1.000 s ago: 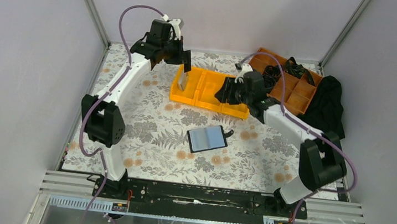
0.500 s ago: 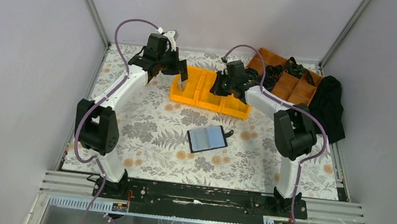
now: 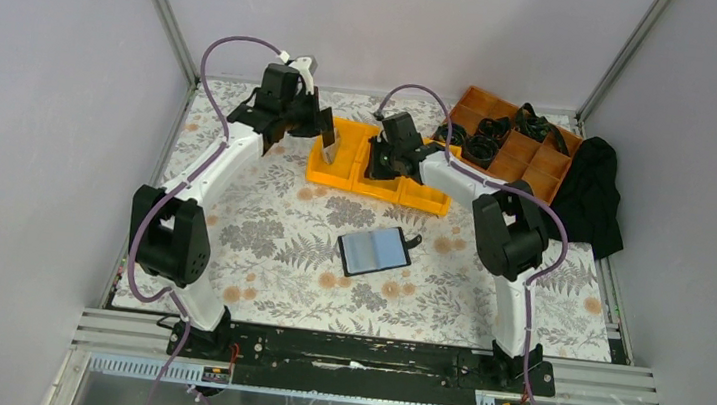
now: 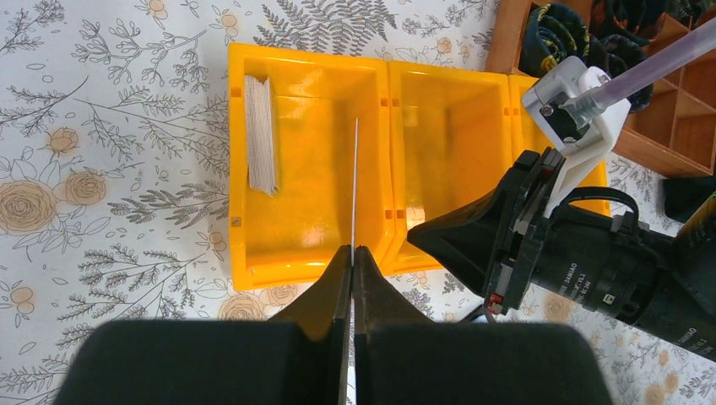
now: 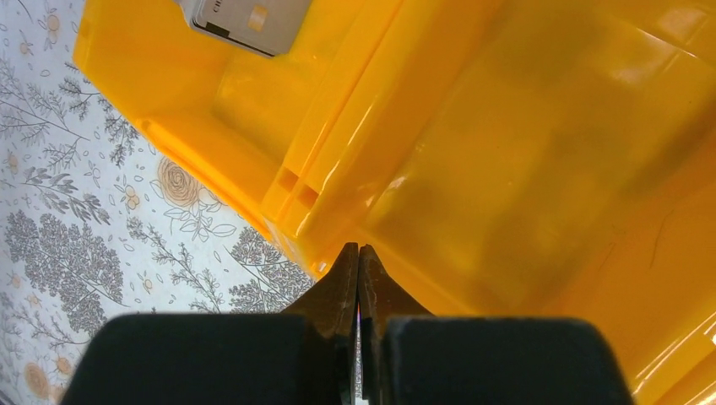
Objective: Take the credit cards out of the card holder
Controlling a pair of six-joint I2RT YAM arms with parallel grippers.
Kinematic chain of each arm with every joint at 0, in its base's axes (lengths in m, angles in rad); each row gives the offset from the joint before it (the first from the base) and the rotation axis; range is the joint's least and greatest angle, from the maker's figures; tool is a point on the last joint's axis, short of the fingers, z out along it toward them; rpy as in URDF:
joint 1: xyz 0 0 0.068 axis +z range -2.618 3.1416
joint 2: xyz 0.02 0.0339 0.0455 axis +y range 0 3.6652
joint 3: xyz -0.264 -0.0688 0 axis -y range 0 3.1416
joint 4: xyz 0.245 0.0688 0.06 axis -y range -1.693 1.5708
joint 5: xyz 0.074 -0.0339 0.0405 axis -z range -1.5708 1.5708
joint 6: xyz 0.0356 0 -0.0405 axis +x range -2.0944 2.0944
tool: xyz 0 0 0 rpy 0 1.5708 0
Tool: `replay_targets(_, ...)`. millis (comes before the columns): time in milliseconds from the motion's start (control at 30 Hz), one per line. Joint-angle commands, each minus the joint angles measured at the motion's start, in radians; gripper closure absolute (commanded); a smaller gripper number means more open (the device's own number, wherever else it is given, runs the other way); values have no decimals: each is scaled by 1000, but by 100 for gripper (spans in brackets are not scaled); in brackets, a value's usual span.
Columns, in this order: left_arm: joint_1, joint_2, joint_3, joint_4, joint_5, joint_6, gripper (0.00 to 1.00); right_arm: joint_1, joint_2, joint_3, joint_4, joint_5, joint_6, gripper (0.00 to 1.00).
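Left gripper [image 4: 353,253] over yellow bin [image 4: 295,268], pinching credit card [image 4: 355,181] edge-on; right gripper [image 5: 359,253] tilted above bin, clenched empty

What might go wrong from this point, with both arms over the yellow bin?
The left gripper pinches a credit card only by its edge, close to a divider of the yellow bin; released, it may fall into the neighbouring compartment. The shut right gripper hangs close beside it, so the arms may bump.
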Motion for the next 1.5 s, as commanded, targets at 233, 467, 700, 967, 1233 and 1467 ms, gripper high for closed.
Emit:
replay_targets(233,-2,-24,-29,80,-14,18,100,35,18,9,-5,7,-18,100)
replay_targets(467,-1,-20,-35,85,-8,19,100,45,-8,-43,3,-9,-13,100)
replay_targets(700,-2,-15,-44,90,-9,17,100,47,-30,-124,38,-29,4,100)
replay_targets(967,0,-4,-49,95,-4,17,100,56,-83,-179,57,-42,11,100)
replay_targets(1233,-1,39,-27,86,27,19,100,65,-174,-173,53,14,-13,100)
replay_targets(1467,-1,91,-3,87,55,19,100,65,-250,-126,16,83,-53,100)
